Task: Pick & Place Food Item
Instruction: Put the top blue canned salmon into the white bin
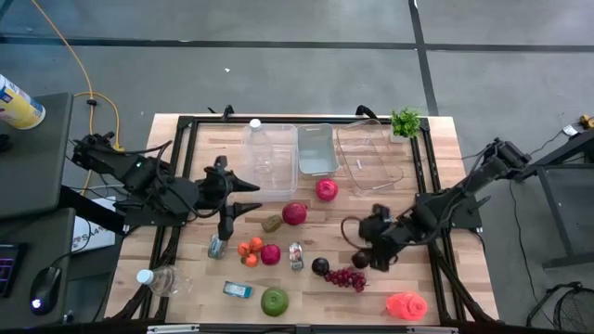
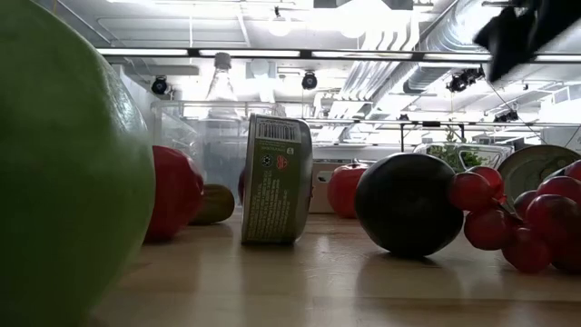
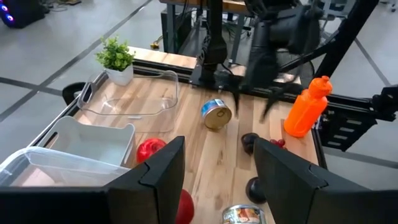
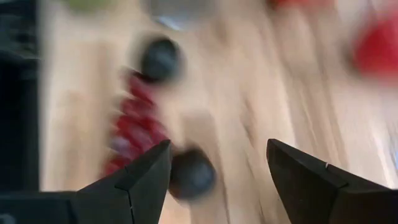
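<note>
Moving fast with fingers part open, the right gripper (image 1: 365, 252) is well above the table, with a dark plum (image 1: 360, 261) beside the grapes (image 1: 345, 276) off by its left finger; I'd centre it and drop straight. Left gripper (image 1: 243, 196) waits open near the bins.

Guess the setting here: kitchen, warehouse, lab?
Likely a robotics lab: a framed wooden table on bare concrete floor, exposed ceiling ducts overhead, and a computer mouse on a side desk.
</note>
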